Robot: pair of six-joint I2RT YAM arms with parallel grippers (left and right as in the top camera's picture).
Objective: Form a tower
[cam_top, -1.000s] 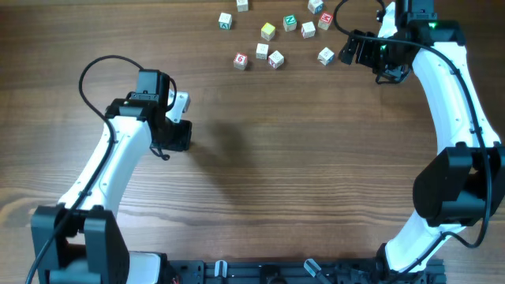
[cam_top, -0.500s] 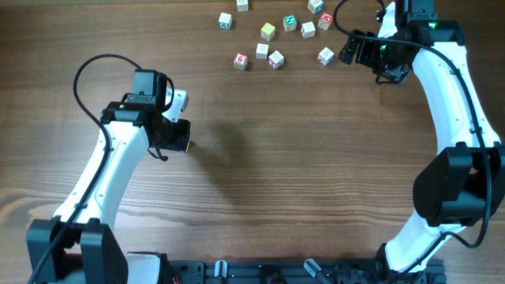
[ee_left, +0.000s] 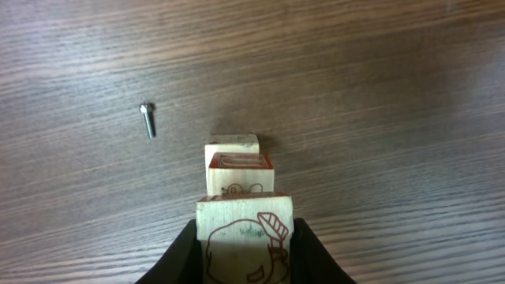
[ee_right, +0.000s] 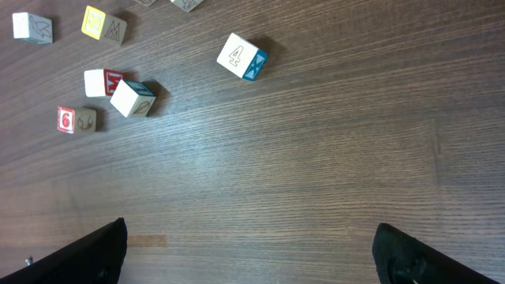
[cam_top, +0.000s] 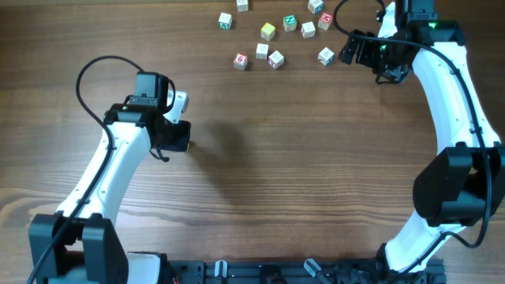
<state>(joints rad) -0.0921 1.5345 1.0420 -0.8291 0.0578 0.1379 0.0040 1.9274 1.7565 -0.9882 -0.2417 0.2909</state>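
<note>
In the left wrist view the tower (ee_left: 235,170) stands on the wood as three pale letter cubes, seen from above. My left gripper (ee_left: 245,256) is shut on its top cube (ee_left: 245,237), which bears a brown line drawing, with a black finger against each side. The middle cube (ee_left: 239,175) has a red frame, and only the top edge of the lowest one shows. From overhead the left gripper (cam_top: 175,135) hides the tower. My right gripper (ee_right: 252,252) is open and holds nothing. It hangs at the back right (cam_top: 359,50) beside the loose cubes.
Several loose letter cubes lie at the table's back edge, among them a "4" cube (ee_right: 242,56) (cam_top: 326,55), a red "6" cube (ee_right: 76,119) (cam_top: 241,60) and a yellow one (cam_top: 268,31). A small screw (ee_left: 147,120) lies left of the tower.
The left arm shifted slightly up and left, then came back almost to where it was, still gripping the top cube. The right arm has not moved.
</note>
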